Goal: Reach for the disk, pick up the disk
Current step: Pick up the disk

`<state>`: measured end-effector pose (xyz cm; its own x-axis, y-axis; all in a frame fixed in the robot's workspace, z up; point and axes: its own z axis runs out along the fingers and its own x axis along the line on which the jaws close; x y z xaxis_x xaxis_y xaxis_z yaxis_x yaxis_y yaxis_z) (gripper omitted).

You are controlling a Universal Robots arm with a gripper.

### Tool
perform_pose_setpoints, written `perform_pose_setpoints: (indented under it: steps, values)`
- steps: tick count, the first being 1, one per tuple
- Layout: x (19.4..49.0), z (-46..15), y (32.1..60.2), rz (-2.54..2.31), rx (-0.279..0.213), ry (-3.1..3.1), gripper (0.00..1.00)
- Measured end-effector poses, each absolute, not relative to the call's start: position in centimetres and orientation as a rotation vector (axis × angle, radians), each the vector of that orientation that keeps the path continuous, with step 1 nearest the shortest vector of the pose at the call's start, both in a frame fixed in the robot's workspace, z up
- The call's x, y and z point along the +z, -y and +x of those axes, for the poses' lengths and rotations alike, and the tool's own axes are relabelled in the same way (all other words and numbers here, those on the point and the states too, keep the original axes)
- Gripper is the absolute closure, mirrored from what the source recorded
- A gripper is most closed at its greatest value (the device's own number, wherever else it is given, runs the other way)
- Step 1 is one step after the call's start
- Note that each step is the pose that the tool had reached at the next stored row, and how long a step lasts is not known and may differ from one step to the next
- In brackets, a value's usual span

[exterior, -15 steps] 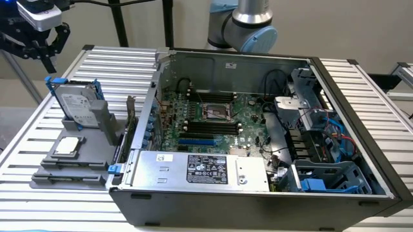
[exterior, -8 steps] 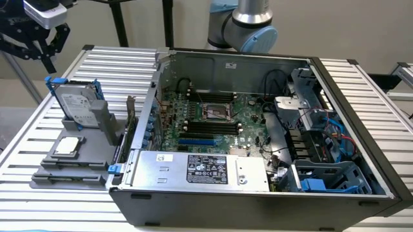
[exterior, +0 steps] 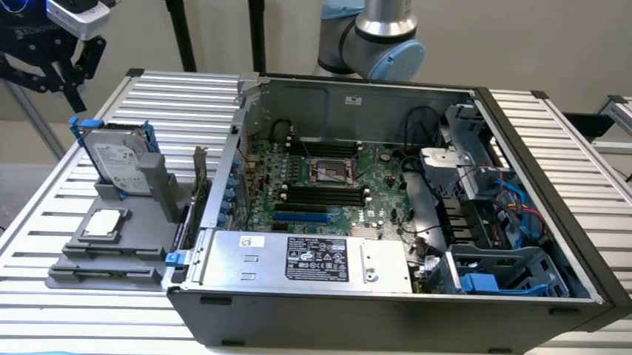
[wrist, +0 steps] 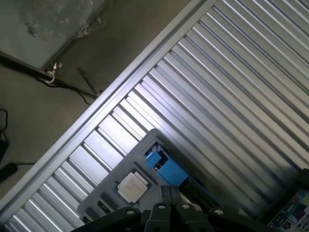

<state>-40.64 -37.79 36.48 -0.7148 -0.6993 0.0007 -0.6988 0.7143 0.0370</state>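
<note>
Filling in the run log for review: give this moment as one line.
phase: reach | pincer: above disk, not touching | disk: upright in grey holder, not yet picked up

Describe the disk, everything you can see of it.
The disk is a flat silver-grey drive with a white printed label, framed by a bright blue plastic carrier whose tabs stick up at its top corners. It stands on edge, leaning slightly, slotted in a grey holder on the slatted table, at the exterior view's left of the PC case. The gripper hangs above it, apart.
</note>
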Motion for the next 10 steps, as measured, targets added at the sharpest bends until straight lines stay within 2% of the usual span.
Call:
perform_pose_setpoints:
  steps: [10]
  values:
    - [36.66,-40.61,37.78,1.391,-0.052,2.797,0.89]
